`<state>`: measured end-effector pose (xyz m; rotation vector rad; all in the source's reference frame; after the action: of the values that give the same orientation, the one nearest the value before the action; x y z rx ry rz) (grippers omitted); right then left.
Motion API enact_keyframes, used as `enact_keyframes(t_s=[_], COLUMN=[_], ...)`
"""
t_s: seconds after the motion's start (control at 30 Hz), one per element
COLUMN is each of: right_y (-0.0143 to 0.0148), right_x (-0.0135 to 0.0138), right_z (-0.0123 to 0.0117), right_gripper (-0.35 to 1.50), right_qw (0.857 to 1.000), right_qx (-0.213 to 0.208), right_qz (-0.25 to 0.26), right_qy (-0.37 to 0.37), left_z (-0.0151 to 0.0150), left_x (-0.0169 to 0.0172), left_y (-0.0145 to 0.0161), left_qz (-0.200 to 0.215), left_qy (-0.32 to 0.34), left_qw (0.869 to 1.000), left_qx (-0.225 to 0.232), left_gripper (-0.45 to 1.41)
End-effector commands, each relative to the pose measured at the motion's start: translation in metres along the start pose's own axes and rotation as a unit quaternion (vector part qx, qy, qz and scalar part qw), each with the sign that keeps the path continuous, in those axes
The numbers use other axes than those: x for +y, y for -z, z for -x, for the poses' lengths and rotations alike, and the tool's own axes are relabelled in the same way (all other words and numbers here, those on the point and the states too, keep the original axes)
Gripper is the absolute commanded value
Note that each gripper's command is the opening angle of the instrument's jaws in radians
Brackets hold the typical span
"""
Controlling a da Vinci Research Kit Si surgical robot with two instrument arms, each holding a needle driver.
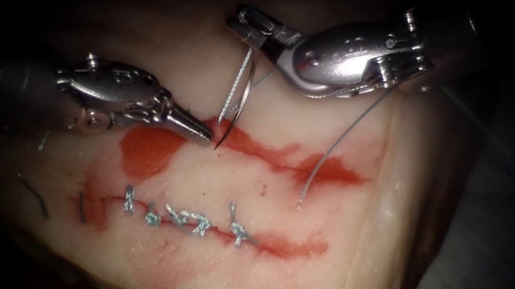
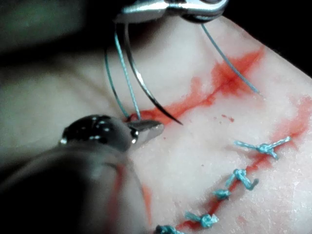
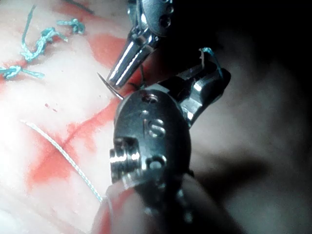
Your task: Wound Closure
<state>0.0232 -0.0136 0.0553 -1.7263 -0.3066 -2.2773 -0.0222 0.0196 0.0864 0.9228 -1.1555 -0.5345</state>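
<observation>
Your needle (image 1: 241, 104) hangs point-down over the upper cut (image 1: 283, 155), its tip just at the red fluid (image 1: 150, 148) on the cut's left end and, as far as can be judged, not in the tissue (image 1: 217, 48). Your right hand (image 1: 249, 22) is clenched on the needle near its thread end, and thread (image 1: 341, 140) trails down right. Your left hand (image 1: 201, 130) is closed, empty, its tip beside the point. The lower cut carries finished knots (image 1: 190, 220). Judged step: placing a bite; a clean entry demands a perpendicular point.
</observation>
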Motion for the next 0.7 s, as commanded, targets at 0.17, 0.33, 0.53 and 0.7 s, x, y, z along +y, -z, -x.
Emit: enact_keyframes(t_s=[0.17,0.33,0.53,0.7], right_y=[-0.0011,-0.0010,-0.0011,-0.0011], right_x=[0.0002,0.0001,-0.0001,-0.0003], right_z=[-0.0001,-0.0001,-0.0001,-0.0003], right_gripper=[-0.35,-0.35,-0.35,-0.35], right_qw=[1.000,0.999,0.999,0.998], right_qx=[-0.010,-0.021,-0.031,-0.034], right_qz=[0.010,0.025,0.041,0.046], right_qy=[0.000,0.000,0.003,0.021], left_z=[-0.0005,-0.0009,-0.0008,-0.0009], left_x=[0.0022,0.0029,0.0037,0.0049], left_y=[-0.0016,-0.0020,-0.0021,-0.0026], left_qz=[-0.009,-0.003,0.026,0.048], left_qy=[-0.030,-0.108,-0.164,-0.190], left_qw=[0.998,0.988,0.965,0.946], left_qx=[0.055,0.111,0.202,0.259], left_gripper=[-0.45,-0.45,-0.45,-0.45])
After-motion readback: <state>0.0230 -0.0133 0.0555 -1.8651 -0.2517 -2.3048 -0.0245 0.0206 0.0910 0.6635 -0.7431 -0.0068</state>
